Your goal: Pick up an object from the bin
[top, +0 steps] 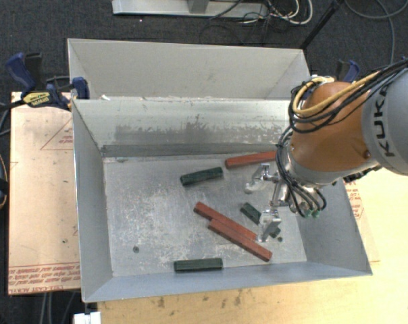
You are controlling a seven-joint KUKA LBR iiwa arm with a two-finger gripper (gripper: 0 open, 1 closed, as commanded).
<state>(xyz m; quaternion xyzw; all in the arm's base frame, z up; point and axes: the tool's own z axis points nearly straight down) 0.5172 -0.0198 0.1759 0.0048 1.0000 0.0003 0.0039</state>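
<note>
The gripper [263, 206] hung low over the right part of the grey metal bin [89, 201], beneath the arm's orange wrist cover [325, 137]. Its two metal fingers [269, 227] stood spread apart and gripped nothing.

In the camera view, a small dark green block [250, 212] lay on the bin floor roughly in line with the gap between the fingers, a little toward its left side. Whether either finger touched it could not be told. Two reddish-brown sticks [231, 229] lay side by side on a slant just left of and below the block, and the right end of the longer one came close to the lower finger. A third reddish-brown stick [250, 159] lay near the back wall, just above the upper finger. A dark green bar [201, 176] lay further left, and another dark green bar [198, 264] rested along the front wall, well apart from the gripper.

This looked like the placing step just before a grasp, since nothing had been lifted and every piece sat on the floor. If the small block was the target, the next move would call for bringing the fingers down on either side of it and closing squarely. The lower finger would need to stay off the nearby stick end, so that the block was pinched and not pushed aside, and a straight lift would follow
</note>
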